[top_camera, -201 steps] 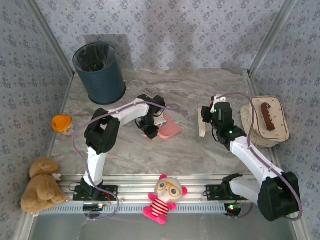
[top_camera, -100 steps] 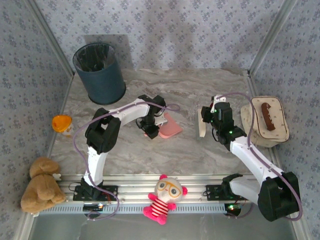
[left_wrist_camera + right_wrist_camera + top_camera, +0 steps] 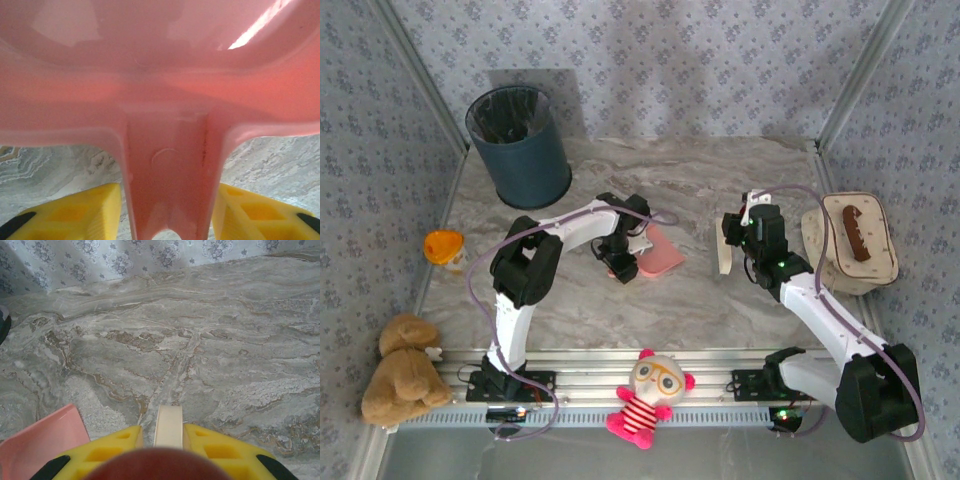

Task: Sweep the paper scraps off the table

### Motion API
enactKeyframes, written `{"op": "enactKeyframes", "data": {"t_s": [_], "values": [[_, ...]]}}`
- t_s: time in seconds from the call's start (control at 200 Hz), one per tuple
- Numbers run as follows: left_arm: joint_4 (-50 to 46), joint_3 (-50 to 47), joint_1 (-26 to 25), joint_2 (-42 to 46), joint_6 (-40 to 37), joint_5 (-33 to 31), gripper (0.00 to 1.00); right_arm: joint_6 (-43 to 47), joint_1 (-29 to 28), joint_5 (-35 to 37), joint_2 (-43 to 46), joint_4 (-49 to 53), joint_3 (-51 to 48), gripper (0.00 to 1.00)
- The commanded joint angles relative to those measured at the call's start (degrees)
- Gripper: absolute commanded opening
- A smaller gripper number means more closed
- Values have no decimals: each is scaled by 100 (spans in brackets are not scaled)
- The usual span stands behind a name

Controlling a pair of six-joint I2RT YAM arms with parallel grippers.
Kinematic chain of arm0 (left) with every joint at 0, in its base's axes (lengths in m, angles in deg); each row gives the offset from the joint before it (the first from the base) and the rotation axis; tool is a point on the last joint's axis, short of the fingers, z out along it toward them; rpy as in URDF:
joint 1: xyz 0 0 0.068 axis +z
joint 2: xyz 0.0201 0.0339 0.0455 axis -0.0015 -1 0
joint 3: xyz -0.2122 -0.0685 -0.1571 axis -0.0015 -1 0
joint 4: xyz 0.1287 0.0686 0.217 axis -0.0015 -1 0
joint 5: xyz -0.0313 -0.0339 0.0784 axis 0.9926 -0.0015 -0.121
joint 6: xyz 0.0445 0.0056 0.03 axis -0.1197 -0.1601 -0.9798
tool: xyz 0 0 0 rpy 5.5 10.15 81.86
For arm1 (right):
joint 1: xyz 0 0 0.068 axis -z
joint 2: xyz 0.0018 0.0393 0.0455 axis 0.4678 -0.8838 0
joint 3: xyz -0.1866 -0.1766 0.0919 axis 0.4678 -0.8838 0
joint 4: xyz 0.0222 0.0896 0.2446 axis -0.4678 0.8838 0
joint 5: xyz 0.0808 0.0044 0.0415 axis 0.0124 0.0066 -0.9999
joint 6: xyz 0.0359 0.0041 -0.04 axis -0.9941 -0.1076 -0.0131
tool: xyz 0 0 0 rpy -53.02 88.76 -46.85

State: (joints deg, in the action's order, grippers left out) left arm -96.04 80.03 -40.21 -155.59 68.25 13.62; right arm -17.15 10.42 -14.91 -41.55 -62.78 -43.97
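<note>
The pink dustpan (image 3: 661, 257) lies flat on the marble table (image 3: 700, 300), and its pan and handle fill most of the left wrist view (image 3: 165, 100). My left gripper (image 3: 623, 262) straddles the handle (image 3: 167, 192), open: the yellow fingers (image 3: 90, 210) stand on either side, with a strip of table showing beside the left one. My right gripper (image 3: 745, 236) is shut on a cream brush (image 3: 724, 250), whose flat handle is pinched between the fingers (image 3: 168, 432). A corner of the dustpan (image 3: 45, 435) lies to its left. The paper scraps are out of view.
A dark blue bin (image 3: 520, 145) stands at the back left. An orange cup-like toy (image 3: 443, 246) sits at the left edge, a cream oval tray (image 3: 875, 262) holding a brown piece at the right. A teddy bear (image 3: 405, 368) and a striped doll (image 3: 650, 395) lie by the near rail.
My left gripper's fingers have parted from the dustpan handle. The dustpan stays where it was, and the right arm with the brush has not moved.
</note>
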Motion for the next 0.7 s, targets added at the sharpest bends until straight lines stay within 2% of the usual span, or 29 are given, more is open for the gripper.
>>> {"op": "enactKeyframes", "data": {"t_s": [0.0,0.11,0.31,0.435,0.695], "values": [[3,-88,-24,488,-41,-62,53,241,17,-135,-2,-239,143,0],[89,-232,-5,885,-1,-50,58,517,-89,-137,-181,-379,250,0],[441,-658,194,1884,284,169,60,1300,-445,46,-626,-619,579,0],[770,-1019,523,2607,664,360,61,1828,-749,269,-966,-698,839,0],[1008,-1592,1245,3838,1573,1156,63,2778,-1362,793,-1699,-881,1332,0]]}}
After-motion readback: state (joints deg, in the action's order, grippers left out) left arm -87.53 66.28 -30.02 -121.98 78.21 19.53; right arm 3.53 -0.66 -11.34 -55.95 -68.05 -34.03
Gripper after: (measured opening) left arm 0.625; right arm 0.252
